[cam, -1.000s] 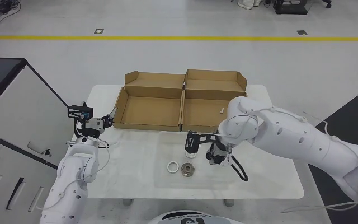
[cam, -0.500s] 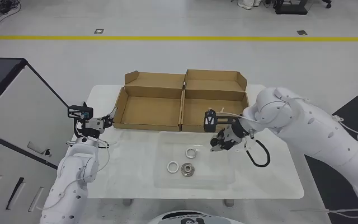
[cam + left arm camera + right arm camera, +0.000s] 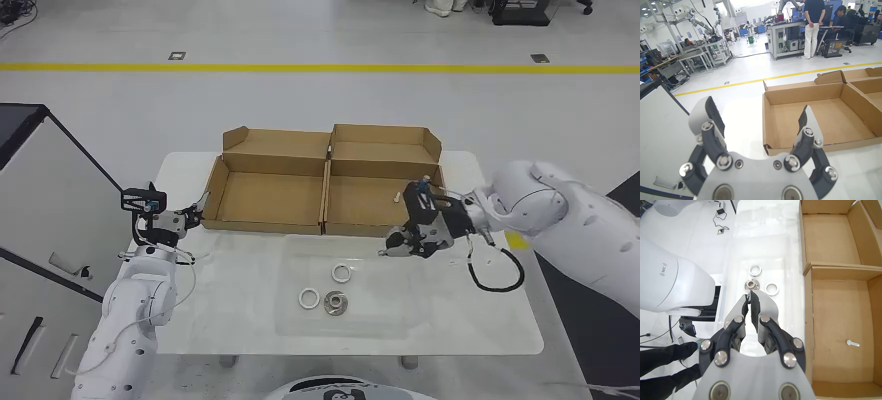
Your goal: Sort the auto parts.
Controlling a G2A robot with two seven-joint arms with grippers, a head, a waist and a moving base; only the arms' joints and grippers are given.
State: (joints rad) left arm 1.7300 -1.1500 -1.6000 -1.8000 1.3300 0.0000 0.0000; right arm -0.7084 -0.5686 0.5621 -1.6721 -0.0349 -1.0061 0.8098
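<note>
- Now the right fingers (image 3: 754,306) pinch shut on a bolt (image 3: 748,298), its long axis along them, threads at the tips, over the surface (image 3: 230,290) beside the right box (image 3: 365,205).
- Left fingers (image 3: 713,113) spread wide, empty.

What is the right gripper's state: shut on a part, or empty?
Shut, and not empty: the right wrist view shows the right gripper pinching a small threaded bolt between its fingertips.

Bright, even overhead light; soft shadows along the inner walls of the cardboard boxes (image 3: 270,195); white glare across the table (image 3: 470,320) — straight lines bowed toward wrist-view edges
</note>
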